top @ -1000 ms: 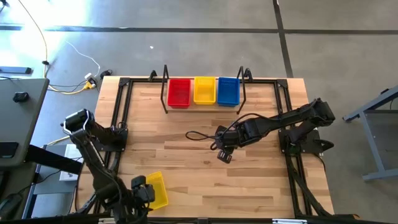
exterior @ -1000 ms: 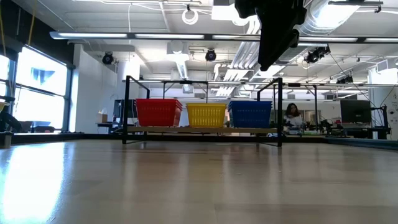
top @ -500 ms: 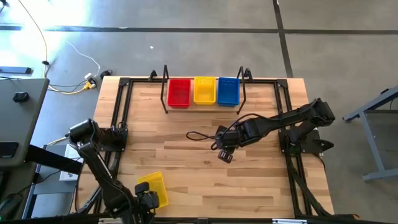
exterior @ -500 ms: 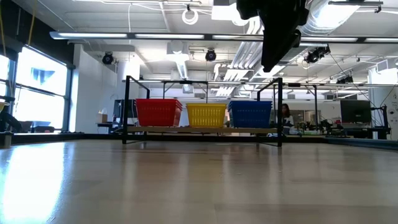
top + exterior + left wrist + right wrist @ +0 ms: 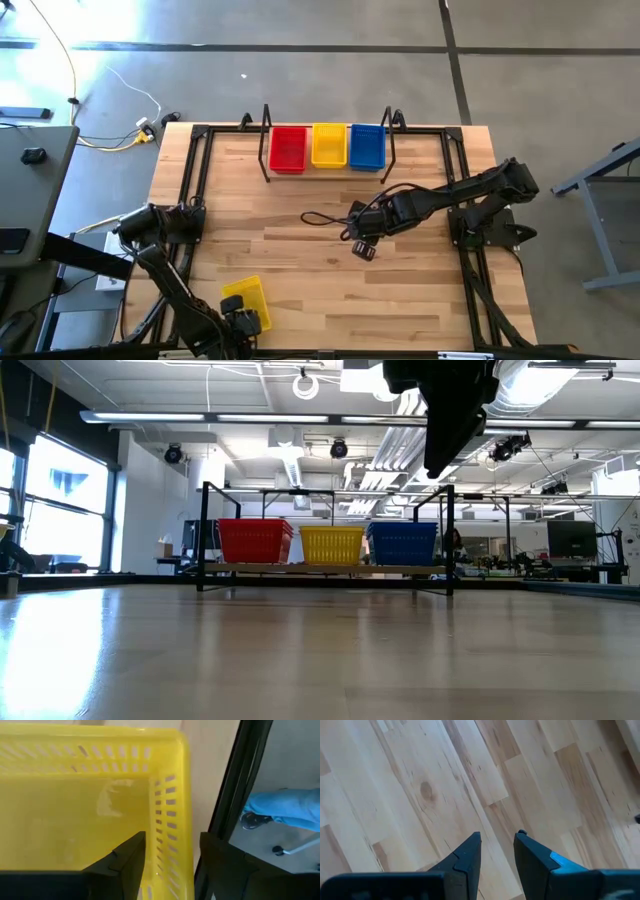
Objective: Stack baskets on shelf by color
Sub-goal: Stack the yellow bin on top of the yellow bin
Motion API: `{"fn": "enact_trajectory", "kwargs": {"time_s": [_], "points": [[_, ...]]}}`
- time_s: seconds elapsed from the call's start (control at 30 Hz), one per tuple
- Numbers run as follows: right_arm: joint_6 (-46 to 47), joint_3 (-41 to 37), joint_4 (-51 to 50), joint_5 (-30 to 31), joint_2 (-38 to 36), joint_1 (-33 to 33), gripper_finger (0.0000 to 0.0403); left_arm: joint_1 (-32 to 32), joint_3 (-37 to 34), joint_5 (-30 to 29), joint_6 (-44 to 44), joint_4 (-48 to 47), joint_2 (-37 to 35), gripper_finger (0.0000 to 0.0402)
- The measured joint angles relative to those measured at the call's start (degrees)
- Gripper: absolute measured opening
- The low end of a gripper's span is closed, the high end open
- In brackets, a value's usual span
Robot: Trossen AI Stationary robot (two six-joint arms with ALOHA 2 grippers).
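**Yellow basket straddled at the table's near-left corner**

Far from the shelf (image 5: 328,160), at the near-left corner of the table (image 5: 300,270): a loose yellow basket (image 5: 247,303), standing upright. Left gripper (image 5: 243,320) down on the basket's near end, fingers (image 5: 127,865) nearly half open, one inside the basket, the other outside, the side wall passing between them. Not closed on the wall; a gap visible on the outer side.

On the shelf, at the table's far edge: a red basket (image 5: 288,148), a second yellow basket (image 5: 329,145) and a blue basket (image 5: 367,146), side by side in a row, red leftmost. Stack heights not readable from above or from table level.

In front of the shelf, over bare wood near the table's middle: right gripper (image 5: 362,248), raised clear of the surface, fingers (image 5: 465,857) narrowly parted, holding nothing.
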Motion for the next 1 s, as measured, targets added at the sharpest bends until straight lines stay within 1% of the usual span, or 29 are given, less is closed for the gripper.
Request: {"fn": "enact_trajectory", "kwargs": {"time_s": [0.07,0.13,0.23,0.33,0.4,0.53,0.63,0.77,1.0], "points": [[0.01,0.00,-0.33,-0.02,0.00,0.00,0.0103,0.00,0.00,-0.05,-0.26,0.10,0.44,0.0164],[0.01,0.00,-0.77,0.00,0.00,0.00,0.0103,0.00,0.00,-0.07,-0.22,0.06,0.60,0.0140],[0.52,0.00,-1.63,0.39,-0.01,0.00,0.0103,0.00,0.00,-1.09,1.07,0.09,0.60,0.0091],[2.55,0.00,-1.86,2.82,-0.02,0.00,0.0103,0.10,0.00,-1.72,3.18,-0.05,0.26,0.0034],[2.70,0.00,-1.89,3.75,-0.02,0.00,0.0103,0.39,0.02,-1.99,4.36,-0.11,0.16,0.0010],[2.84,0.00,-2.06,4.56,-0.07,-0.39,0.0103,1.48,0.02,-1.89,8.39,-0.13,-0.10,0.0012],[4.34,0.00,-2.48,6.23,-0.93,-0.90,0.0103,2.83,0.04,-1.40,12.04,-0.52,-0.53,0.0003],[6.84,0.00,-2.80,8.82,-3.19,-2.10,0.0103,4.92,0.09,-1.97,16.31,-2.53,-2.63,0.0002],[7.52,0.00,-3.34,10.54,-7.26,-5.36,0.0103,11.01,0.02,-4.22,26.20,-6.87,-7.57,0.0001]]}}
